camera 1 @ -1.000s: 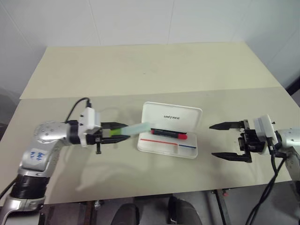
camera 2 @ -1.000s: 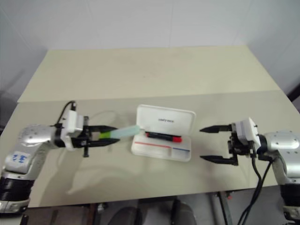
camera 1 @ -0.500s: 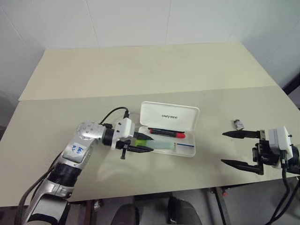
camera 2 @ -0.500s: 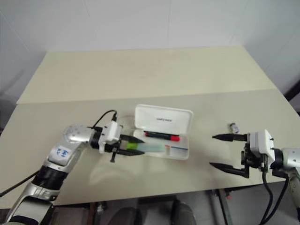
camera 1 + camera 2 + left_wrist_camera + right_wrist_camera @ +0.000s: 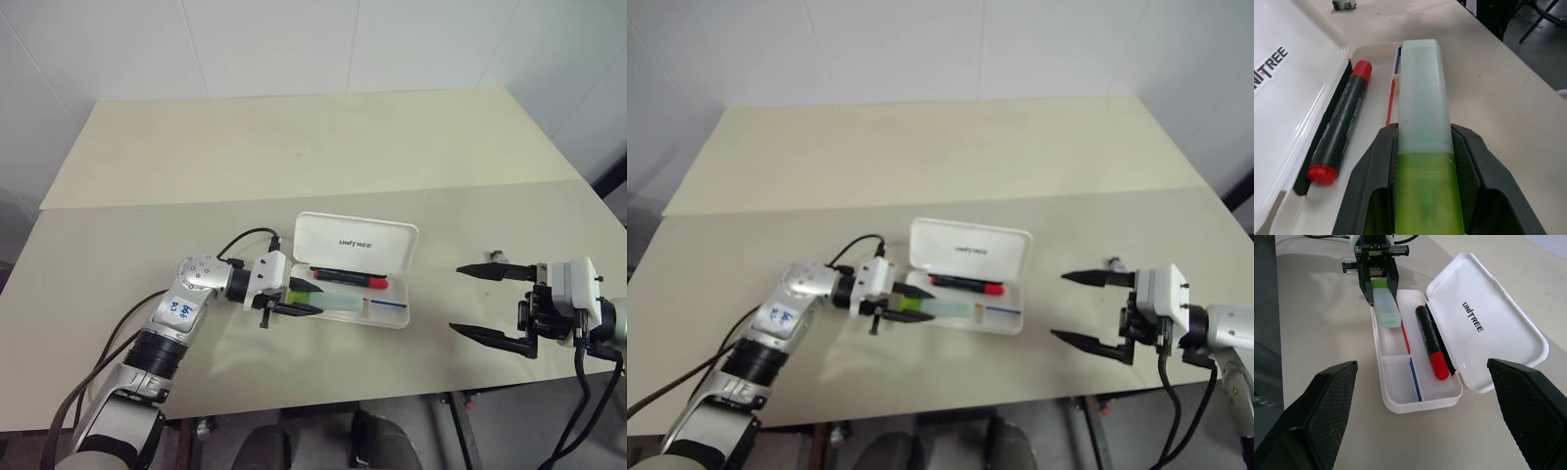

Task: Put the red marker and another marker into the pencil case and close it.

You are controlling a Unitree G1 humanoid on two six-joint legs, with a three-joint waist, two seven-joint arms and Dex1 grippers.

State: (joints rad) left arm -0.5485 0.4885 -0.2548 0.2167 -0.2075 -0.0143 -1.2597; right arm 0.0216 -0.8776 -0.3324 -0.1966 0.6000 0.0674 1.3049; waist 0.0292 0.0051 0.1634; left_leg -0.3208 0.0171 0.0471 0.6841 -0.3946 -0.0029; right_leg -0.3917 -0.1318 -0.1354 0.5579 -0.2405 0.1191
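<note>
Green marker (image 5: 1425, 161) sits clamped in our left gripper (image 5: 294, 296), cap over the open pencil case (image 5: 397, 315) at frame centre, beside the red marker (image 5: 350, 278). Tilted release risks rim-jamming. Right gripper (image 5: 490, 302) gapes empty.

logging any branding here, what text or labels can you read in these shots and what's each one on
"UNITREE": dark letters on the inside of the open lid of the pencil case.
Blue handwritten marks on a white sticker on the left arm: too small to read.
No other text can be read.
</note>
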